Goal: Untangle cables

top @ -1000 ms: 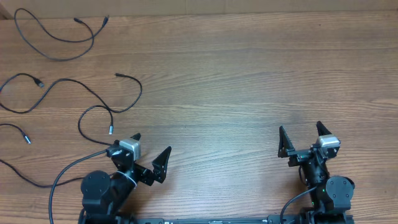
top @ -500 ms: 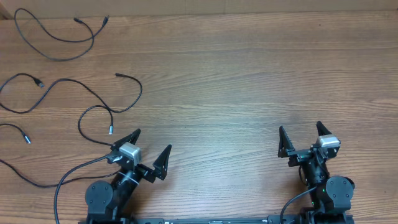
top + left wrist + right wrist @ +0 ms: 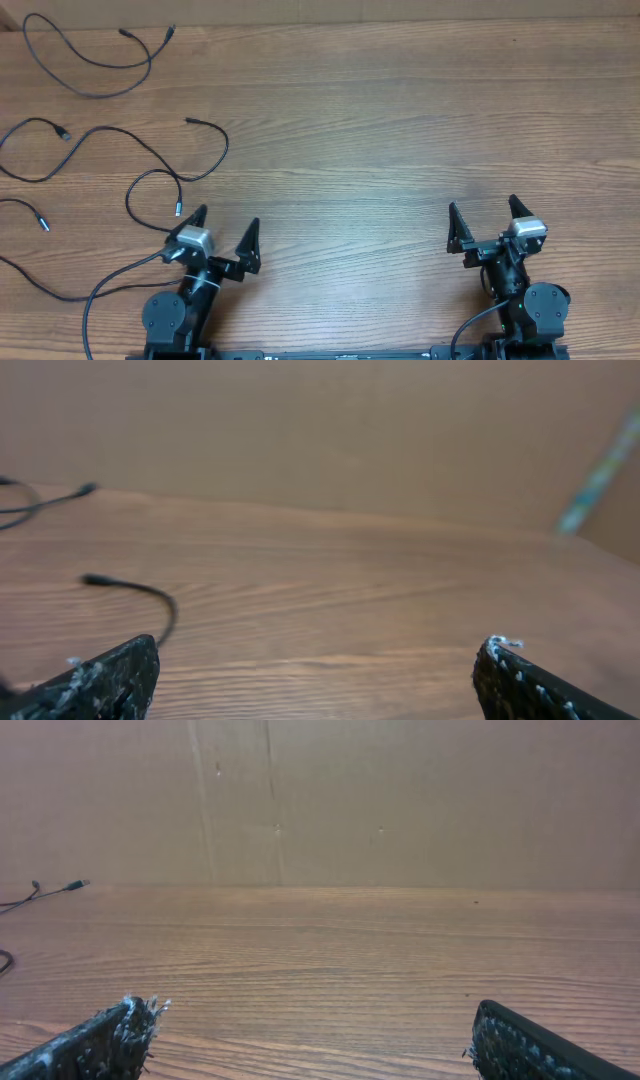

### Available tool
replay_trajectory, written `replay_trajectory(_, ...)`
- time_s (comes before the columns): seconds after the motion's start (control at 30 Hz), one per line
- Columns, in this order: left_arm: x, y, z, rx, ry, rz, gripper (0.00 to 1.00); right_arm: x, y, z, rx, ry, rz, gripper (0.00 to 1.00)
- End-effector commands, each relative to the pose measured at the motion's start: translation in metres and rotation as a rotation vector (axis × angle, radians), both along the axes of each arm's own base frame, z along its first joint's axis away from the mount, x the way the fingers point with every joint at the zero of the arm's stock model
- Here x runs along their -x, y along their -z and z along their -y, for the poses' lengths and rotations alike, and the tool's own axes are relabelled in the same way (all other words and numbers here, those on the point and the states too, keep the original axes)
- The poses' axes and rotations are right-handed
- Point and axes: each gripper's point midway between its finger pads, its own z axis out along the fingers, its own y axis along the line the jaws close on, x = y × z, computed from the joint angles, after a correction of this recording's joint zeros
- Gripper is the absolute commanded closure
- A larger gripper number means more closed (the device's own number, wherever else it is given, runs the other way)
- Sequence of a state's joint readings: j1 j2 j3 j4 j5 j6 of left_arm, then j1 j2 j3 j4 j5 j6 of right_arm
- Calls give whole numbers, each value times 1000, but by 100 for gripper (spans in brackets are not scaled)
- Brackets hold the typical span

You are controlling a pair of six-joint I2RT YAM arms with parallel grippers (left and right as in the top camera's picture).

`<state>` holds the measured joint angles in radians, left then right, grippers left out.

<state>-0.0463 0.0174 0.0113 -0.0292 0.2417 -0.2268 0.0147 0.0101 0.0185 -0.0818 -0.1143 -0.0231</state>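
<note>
Cables (image 3: 100, 96) lie in loose, separate curves on the far-left part of the table (image 3: 400, 120), overhead; our left gripper (image 3: 227, 217) and right gripper (image 3: 482, 205) gape wide, holding nothing; left wrist: we see two cables (image 3: 150, 592) ahead-left of the spread jaws; right wrist: a cable tip (image 3: 62, 886) far left, jaws wide, empty.

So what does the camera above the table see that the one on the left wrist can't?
Only from above: the right gripper, open, and several cables spread over the left side of the table. Only the left wrist: the brown wall rising behind the table, and a blurred pale stripe. Both: the wood table, the open left gripper and a cable end.
</note>
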Motion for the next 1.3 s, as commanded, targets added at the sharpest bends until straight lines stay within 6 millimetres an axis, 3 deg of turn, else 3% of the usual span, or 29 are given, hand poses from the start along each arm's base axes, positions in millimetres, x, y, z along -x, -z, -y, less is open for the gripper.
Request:
replay_trajectory(0.0,-4,0,-21,16,-128,3,0,0,2,2,8,10,3,0)
replay_trajectory(0.1,-5,12,-27,7,-166,-42,0,0,2,2,8,10,3,0)
replay_trajectory(0.4,-6,12,-37,-38,-217,-37,0,0,2,2,8,10,3,0)
replay_trajectory(0.57,-6,13,-39,-177,-221,-15,0,0,2,2,8,10,3,0)
replay_trajectory(0.7,-6,12,-53,-206,-303,-13,0,0,2,2,8,10,3,0)
replay_trajectory(1.1,-6,13,-42,-241,-235,-6,0,0,2,2,8,10,3,0)
replay_trajectory(1.27,-8,26,-42,-251,-227,-64,0,0,2,2,8,10,3,0)
